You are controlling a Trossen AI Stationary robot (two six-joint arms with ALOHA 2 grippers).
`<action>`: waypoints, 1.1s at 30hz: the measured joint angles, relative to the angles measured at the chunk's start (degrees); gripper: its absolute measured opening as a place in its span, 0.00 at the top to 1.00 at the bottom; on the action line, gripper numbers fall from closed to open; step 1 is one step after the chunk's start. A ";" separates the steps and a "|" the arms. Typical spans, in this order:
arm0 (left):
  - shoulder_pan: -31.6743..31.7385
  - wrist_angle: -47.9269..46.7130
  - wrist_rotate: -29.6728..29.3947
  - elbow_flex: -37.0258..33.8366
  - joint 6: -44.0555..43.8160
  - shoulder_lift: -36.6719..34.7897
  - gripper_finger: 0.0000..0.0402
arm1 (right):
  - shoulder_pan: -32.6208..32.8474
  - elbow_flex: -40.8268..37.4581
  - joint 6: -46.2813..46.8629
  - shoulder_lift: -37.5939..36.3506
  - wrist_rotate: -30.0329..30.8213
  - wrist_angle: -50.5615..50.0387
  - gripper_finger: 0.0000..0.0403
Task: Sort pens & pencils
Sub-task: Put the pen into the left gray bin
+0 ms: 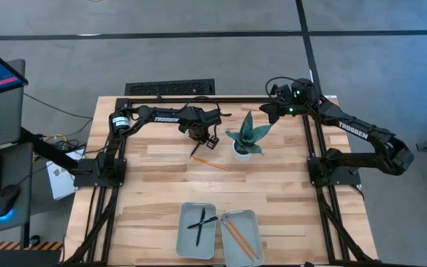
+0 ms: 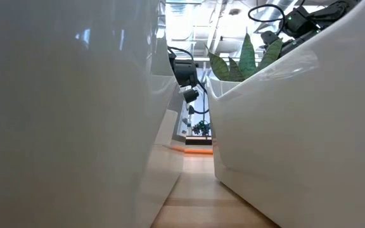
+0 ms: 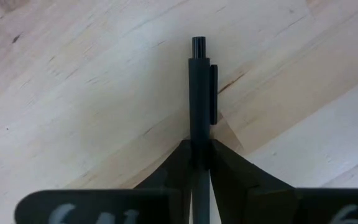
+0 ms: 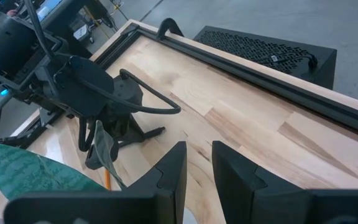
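Note:
In the high view my left gripper [image 1: 197,141] is over the far middle of the table, shut on a black pen [image 1: 195,151]. The left wrist view shows that pen [image 3: 199,87] with its clip, sticking out past the fingers over the wood. One orange pencil [image 1: 210,163] lies flat on the table just near of it. Two more pens lie crossed in the left grey tray [image 1: 185,236], and two pencils [image 1: 237,236] lie in the right tray [image 1: 255,222]. My right gripper [image 4: 197,168] is open and hovers at the far right, beside the plant. My left gripper pinches the black pen's barrel [image 3: 199,140] between its two fingers [image 3: 225,165], just behind the clip. The fingers lie along the pen, and the clip end juts out ahead of them. Whether the pen is lifted clear of the table, I cannot tell.
A small green plant in a white pot [image 1: 245,142] stands right of my left gripper, between the two arms. The black frame rails [image 1: 199,99] edge the far side. The two trays sit at the near edge, and bare wood lies between them and the pencil.

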 joint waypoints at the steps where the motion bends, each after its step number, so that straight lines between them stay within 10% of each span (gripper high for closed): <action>1: 0.00 0.00 0.00 0.00 0.01 0.00 0.91 | 0.00 0.00 0.00 0.00 0.00 0.00 0.76; 33: 0.88 -12.84 -5.98 8.15 7.37 0.24 0.92 | 0.01 -0.02 -0.44 0.00 0.01 -2.73 0.76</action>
